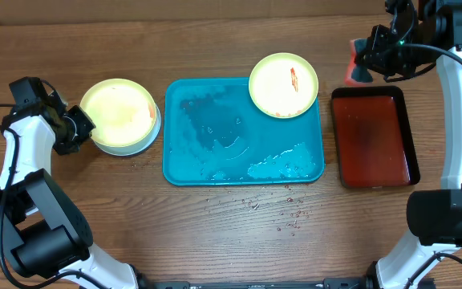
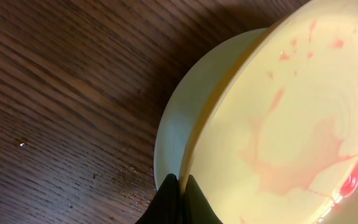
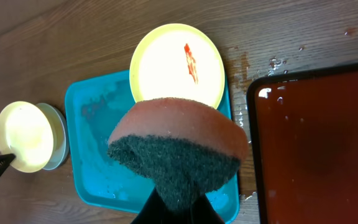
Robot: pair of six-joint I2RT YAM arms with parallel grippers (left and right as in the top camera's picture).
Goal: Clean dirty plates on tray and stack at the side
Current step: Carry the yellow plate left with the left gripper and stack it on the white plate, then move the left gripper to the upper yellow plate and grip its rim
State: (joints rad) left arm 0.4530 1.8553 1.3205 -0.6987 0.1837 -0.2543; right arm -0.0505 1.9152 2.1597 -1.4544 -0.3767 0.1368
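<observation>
At the left of the table a light yellow-green plate with faint pink smears is held up over a pale blue-white plate. My left gripper is shut on the top plate's left rim. Another yellow-green plate with a red sauce streak rests on the far right corner of the wet turquoise tray. At the back right, my right gripper is shut on an orange and dark green sponge, held in the air above the table.
A dark red tray with a black rim lies right of the turquoise tray. Water drops and crumbs speckle the wood in front of the turquoise tray.
</observation>
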